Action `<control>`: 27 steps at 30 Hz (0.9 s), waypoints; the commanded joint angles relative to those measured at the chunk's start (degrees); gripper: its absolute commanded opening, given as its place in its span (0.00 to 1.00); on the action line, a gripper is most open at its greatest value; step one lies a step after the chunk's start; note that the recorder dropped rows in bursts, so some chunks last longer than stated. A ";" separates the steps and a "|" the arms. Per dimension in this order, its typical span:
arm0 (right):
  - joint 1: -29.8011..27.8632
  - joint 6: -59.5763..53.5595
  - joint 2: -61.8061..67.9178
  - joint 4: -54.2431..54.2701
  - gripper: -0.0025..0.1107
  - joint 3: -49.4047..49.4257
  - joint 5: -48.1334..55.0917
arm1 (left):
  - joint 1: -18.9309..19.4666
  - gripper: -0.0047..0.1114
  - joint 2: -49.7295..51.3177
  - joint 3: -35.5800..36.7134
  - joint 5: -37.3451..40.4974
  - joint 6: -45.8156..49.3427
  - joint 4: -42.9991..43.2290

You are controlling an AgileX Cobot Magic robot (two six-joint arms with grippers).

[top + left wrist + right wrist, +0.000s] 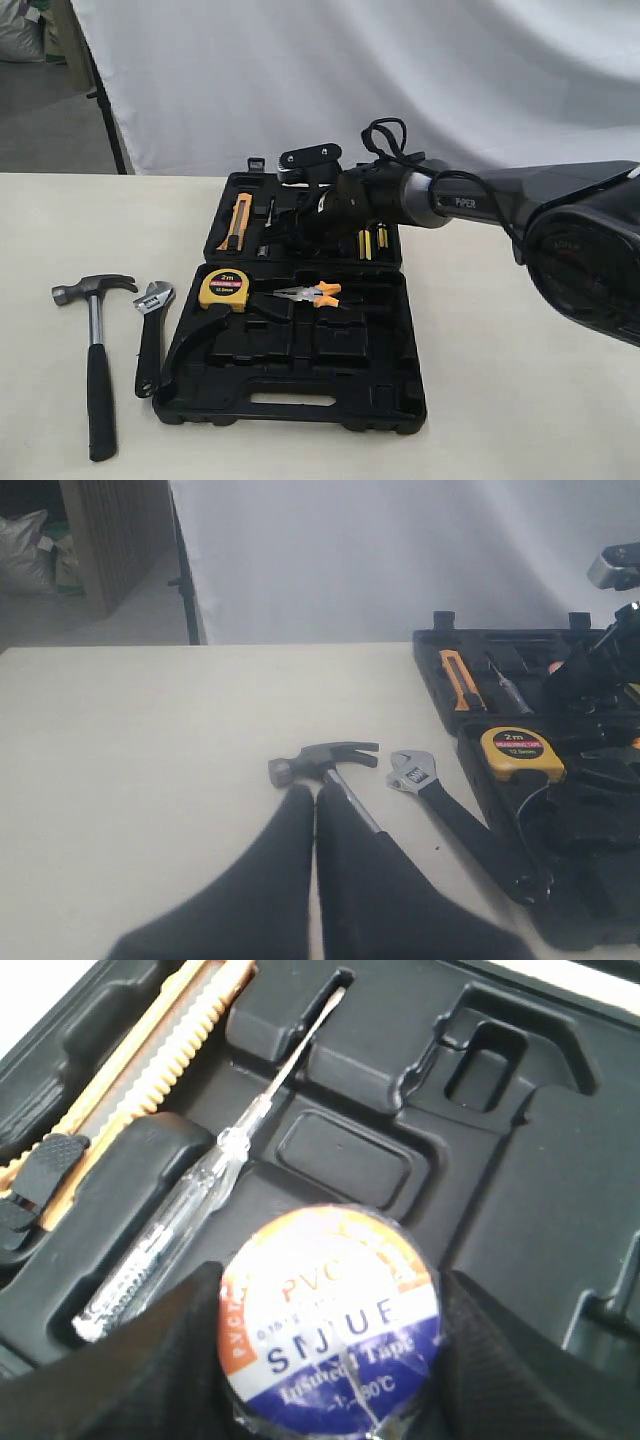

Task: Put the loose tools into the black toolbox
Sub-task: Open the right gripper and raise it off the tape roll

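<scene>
The blue-white-red tape roll (335,1320) fills the gap between the black fingers of my right gripper (330,1345), which is shut on it just above the moulded recesses of the black toolbox (520,1190). In the exterior view that gripper (297,218) reaches over the open toolbox's (385,400) far half. The claw hammer (95,350) and the adjustable wrench (150,335) lie side by side on the table left of the case. My left gripper (315,792) is shut and empty, its tips high over the table and well away from the hammer (325,761), with the wrench (440,800) beside it.
The yellow tape measure (222,290) and orange-handled pliers (312,294) sit in the near half of the case. An orange utility knife (140,1080) and a clear-handled tester screwdriver (200,1210) lie in recesses beside the held roll. A white backdrop hangs behind the table.
</scene>
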 commanded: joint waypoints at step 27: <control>-0.49 -3.99 -9.11 -1.96 0.58 0.18 5.73 | -0.30 0.05 -0.18 0.09 -0.04 0.00 -0.46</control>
